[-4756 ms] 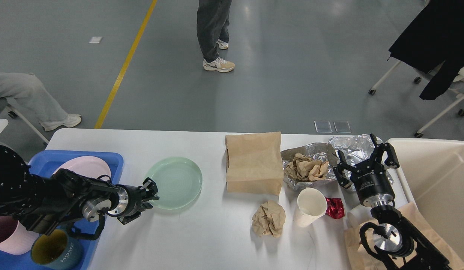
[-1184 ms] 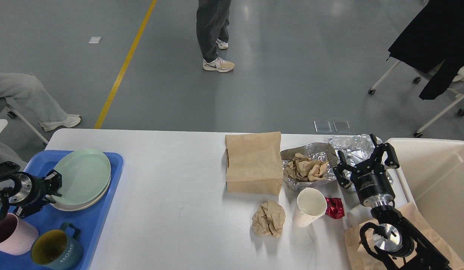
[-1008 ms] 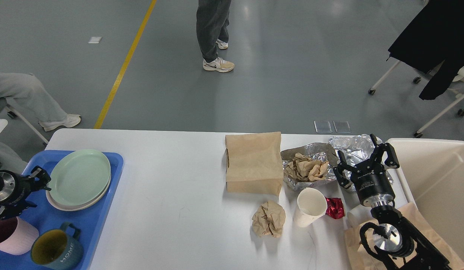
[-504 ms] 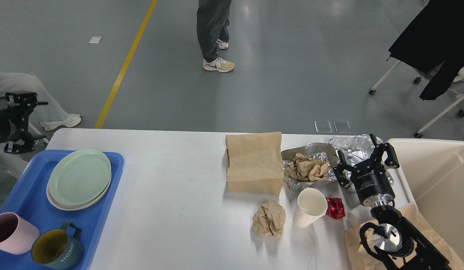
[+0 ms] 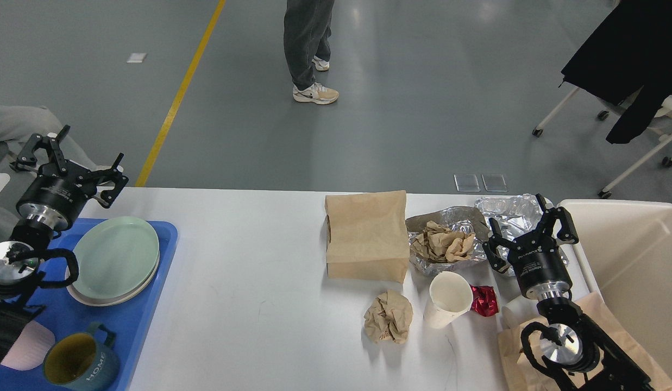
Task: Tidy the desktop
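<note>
The white desktop (image 5: pixel 243 255) carries a brown paper bag (image 5: pixel 367 234), a crumpled paper ball (image 5: pixel 389 317), a white paper cup (image 5: pixel 448 300), a red wrapper (image 5: pixel 485 300) and foil (image 5: pixel 450 239) holding crumpled paper. My left gripper (image 5: pixel 69 160) is raised over the far left corner of the table, open and empty, behind the blue tray (image 5: pixel 113 331). My right gripper (image 5: pixel 529 228) hovers open and empty over the foil sheet (image 5: pixel 509 209) at the right.
On the blue tray a green plate (image 5: pixel 115 256) lies on a pink plate, with a pink cup (image 5: pixel 26 350) and a dark mug (image 5: pixel 77 365) in front. A cream bin (image 5: pixel 634 271) stands at the right. People's legs and chairs are beyond the table.
The green plate went from the table onto the pink plate in the tray. My left gripper let it go, drew back left, then rose and swung round to point level, away over the tray's far end. The right arm stayed still.
</note>
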`<state>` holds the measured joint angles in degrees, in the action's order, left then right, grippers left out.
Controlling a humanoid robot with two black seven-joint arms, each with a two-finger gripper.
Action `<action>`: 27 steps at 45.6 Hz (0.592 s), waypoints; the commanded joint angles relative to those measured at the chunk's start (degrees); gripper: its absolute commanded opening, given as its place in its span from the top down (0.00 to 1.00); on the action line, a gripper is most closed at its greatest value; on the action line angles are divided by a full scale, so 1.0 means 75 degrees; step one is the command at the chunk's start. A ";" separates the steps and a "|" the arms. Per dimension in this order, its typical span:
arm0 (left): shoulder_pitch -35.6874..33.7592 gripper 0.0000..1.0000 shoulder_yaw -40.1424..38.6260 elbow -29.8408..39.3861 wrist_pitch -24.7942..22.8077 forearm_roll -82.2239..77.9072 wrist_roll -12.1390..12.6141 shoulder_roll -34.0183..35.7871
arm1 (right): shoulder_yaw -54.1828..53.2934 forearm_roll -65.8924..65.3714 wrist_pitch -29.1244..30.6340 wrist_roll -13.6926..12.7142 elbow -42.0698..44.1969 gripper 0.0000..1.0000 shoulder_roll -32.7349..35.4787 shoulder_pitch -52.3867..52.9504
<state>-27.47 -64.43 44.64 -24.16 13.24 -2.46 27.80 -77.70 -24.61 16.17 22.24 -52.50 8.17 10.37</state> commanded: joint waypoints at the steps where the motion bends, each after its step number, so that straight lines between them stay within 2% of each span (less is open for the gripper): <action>1: 0.1516 0.04 -0.1625 0.1594 0.0057 -0.1364 -0.0188 -0.0821 | 0.0000 0.0000 0.0000 0.0000 -0.0008 0.00 0.0000 0.0000; 5: 0.1753 0.04 -0.2611 0.1642 0.0046 -0.2699 -0.0316 -0.1560 | 0.0000 0.0000 0.0000 0.0000 -0.0008 0.00 0.0000 0.0000; 9: 0.1753 0.04 -0.2941 0.1642 0.0069 -0.3626 -0.1018 -0.1737 | 0.0000 0.0000 0.0000 0.0000 0.0004 0.00 0.0000 0.0000; 12: 0.1659 0.04 -0.2941 0.1630 0.0081 -0.3792 -0.1277 -0.1737 | 0.0000 0.0000 0.0000 0.0000 -0.0008 0.00 0.0000 0.0000; 16: 0.1507 0.04 -0.2999 0.1606 0.0023 -0.3769 -0.1405 -0.1761 | 0.0000 0.0000 0.0000 0.0000 -0.0008 0.00 0.0000 0.0000; 19: 0.1495 0.04 -0.3023 0.1490 0.0034 -0.3769 -0.1371 -0.1773 | 0.0000 0.0000 0.0000 0.0000 0.0004 0.00 0.0000 0.0000; 27: 0.0945 0.04 -0.3210 0.0378 -0.0001 -0.3174 -0.1336 -0.1773 | 0.0000 0.0000 0.0000 0.0000 0.0004 0.00 0.0000 0.0000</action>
<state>-17.58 -87.53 52.28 -23.83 -14.74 -12.73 14.56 -77.69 -24.61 16.17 22.24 -52.54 8.17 10.37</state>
